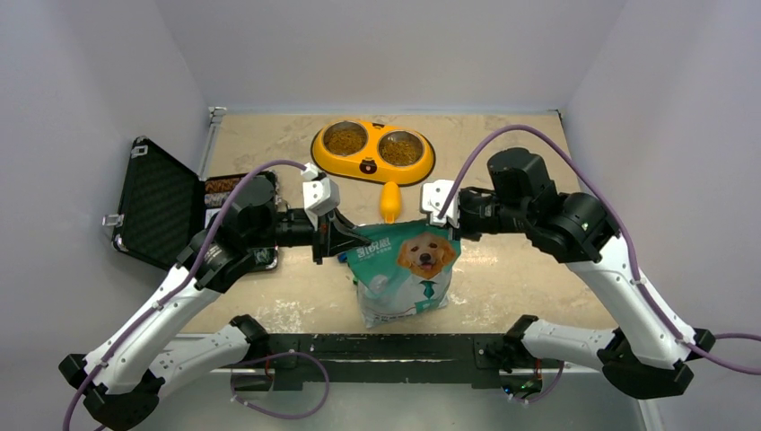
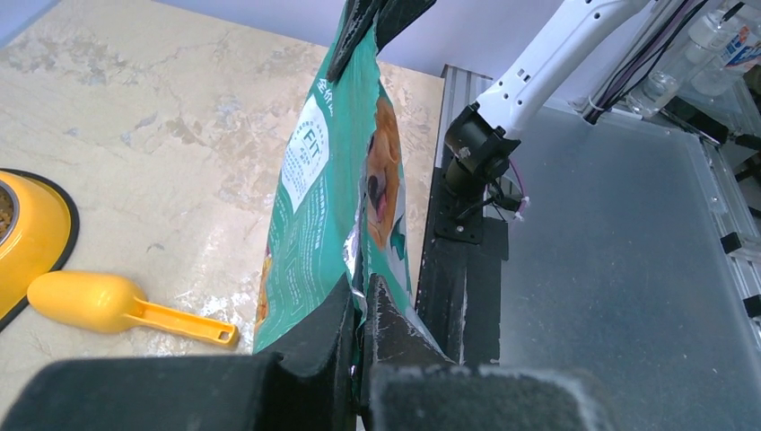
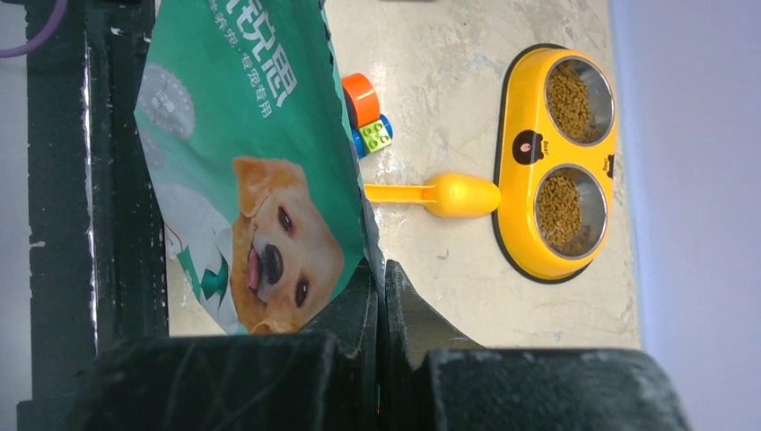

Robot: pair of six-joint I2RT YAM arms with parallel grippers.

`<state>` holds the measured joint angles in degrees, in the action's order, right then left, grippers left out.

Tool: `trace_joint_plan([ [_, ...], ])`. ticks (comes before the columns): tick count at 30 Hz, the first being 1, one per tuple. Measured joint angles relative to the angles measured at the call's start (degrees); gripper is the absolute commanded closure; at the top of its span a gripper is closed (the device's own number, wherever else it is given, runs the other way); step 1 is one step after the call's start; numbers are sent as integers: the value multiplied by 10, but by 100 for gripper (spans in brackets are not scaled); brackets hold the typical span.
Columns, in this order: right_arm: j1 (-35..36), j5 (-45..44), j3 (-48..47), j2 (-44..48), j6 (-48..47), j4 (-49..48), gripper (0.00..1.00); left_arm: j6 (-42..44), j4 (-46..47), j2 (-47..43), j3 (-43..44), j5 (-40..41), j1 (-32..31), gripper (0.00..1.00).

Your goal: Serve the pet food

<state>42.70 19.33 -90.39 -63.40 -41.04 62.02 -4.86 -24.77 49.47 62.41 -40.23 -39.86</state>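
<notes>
The teal-green and white bag with a golden dog point(image 1: 404, 269) hangs upright between my two grippers near the table's front. My left gripper point(image 1: 345, 238) is shut on its top left corner, seen close in the left wrist view point(image 2: 362, 285). My right gripper point(image 1: 441, 218) is shut on its top right corner, seen in the right wrist view point(image 3: 381, 269). Brown kibble point(image 1: 345, 139) fills both wells of the yellow double bowl point(image 1: 370, 167) behind the bag, also in the right wrist view point(image 3: 570, 94). The bag's contents are hidden.
A yellow scoop point(image 1: 389, 202) lies between bowl and bag. Colourful toy blocks point(image 3: 366, 117) sit behind the bag. An open black case point(image 1: 161, 202) lies at the left, with brown bits at its inner edge. A black bar point(image 1: 386, 346) runs along the near edge.
</notes>
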Motion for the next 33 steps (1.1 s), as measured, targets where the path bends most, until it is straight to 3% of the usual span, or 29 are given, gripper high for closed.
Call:
trace_joint_plan([
  [25,-65,0,69,147,45,-2,100,-31,14,-6,-1,-37,-2,100],
  [28,-78,-37,74,171,45,9,100,-33,7,-15,-2,-38,1,100],
  [31,-113,-149,74,197,42,58,100,-36,-30,-40,-4,-45,12,100],
  [32,-117,-169,74,204,42,70,97,-37,-39,-46,-4,-47,12,100],
  [33,-117,-181,74,209,42,80,87,-38,-43,-49,-4,-48,12,100],
])
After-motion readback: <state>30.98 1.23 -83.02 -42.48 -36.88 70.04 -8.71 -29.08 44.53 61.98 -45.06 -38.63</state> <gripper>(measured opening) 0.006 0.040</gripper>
